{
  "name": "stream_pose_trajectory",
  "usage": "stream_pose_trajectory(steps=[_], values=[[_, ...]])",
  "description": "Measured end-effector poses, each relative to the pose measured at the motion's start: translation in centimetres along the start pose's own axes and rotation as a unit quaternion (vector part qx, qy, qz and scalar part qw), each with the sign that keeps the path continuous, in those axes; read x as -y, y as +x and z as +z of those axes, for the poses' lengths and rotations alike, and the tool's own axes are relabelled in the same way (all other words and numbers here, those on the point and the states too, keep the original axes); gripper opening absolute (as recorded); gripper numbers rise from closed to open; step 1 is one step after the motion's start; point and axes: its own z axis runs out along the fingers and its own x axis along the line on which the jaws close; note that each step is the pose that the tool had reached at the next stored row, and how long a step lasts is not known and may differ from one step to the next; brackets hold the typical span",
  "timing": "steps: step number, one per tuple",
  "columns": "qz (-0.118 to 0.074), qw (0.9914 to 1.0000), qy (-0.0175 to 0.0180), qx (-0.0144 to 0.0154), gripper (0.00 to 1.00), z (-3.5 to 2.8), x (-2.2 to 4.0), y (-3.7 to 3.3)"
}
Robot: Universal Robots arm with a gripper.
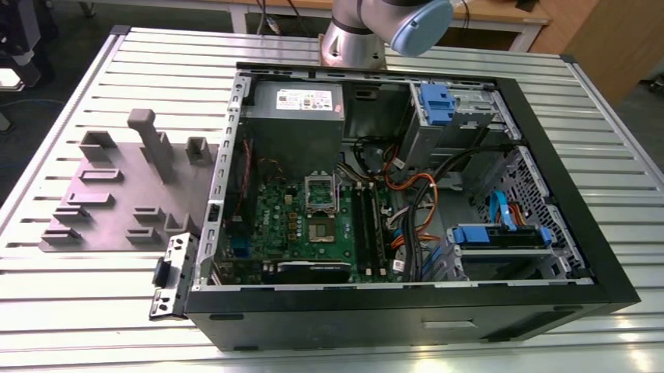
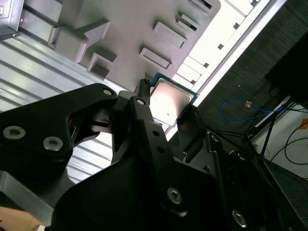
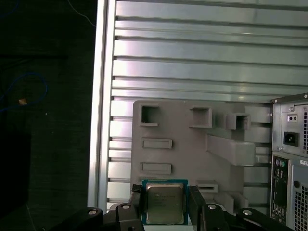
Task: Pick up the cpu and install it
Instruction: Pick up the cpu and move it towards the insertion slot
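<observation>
1. Gripping the cpu (image 3: 165, 204) by two opposite edges, the gripper (image 3: 165, 195) has its jaws closed on the chip. In both wrist views the black fingers (image 3: 136, 202) press against either side of it.
2. The silvery metal top of the cpu (image 2: 168, 101) faces the wrist cameras. A thin greenish border shows round the lid.
3. The cpu is held in the air, clear of any surface. In both wrist views it is seen against the edge of the grey fixture tray (image 3: 192, 154), where the tray meets the table.
4. The fixture tray (image 1: 114, 202) carries raised blocks and shallow rectangular pockets. It lies flat on the slotted aluminium table (image 1: 93, 311), just beside the computer case (image 1: 415, 318), on the exterior view's left.
5. In the first wrist view the rear panel (image 3: 288, 159) of the case stands just beside the tray.
6. The computer case lies on its side with the side cover off, exposing the green motherboard (image 1: 301, 233).
7. The socket frame (image 1: 322, 190), silver with a dark centre, sits near the middle of the motherboard, well apart from the tray. The cpu is not yet seated there.
8. A grey metal box (image 1: 295, 101) with a white label occupies the case corner nearest the arm.
9. The arm (image 1: 353, 39) rises from the far edge of the table, behind the case, in the exterior view
</observation>
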Motion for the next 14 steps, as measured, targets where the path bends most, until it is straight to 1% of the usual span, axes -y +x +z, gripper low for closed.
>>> stream_pose_trajectory(steps=[10, 13, 14], values=[[0.0, 1.0, 0.0, -0.0001, 0.47, 0.0, 0.0, -0.06], [0.0, 1.0, 0.0, -0.003, 0.47, -0.01, 0.01, -0.19], [0.0, 1.0, 0.0, -0.0031, 0.47, 0.0, 0.0, -0.18]])
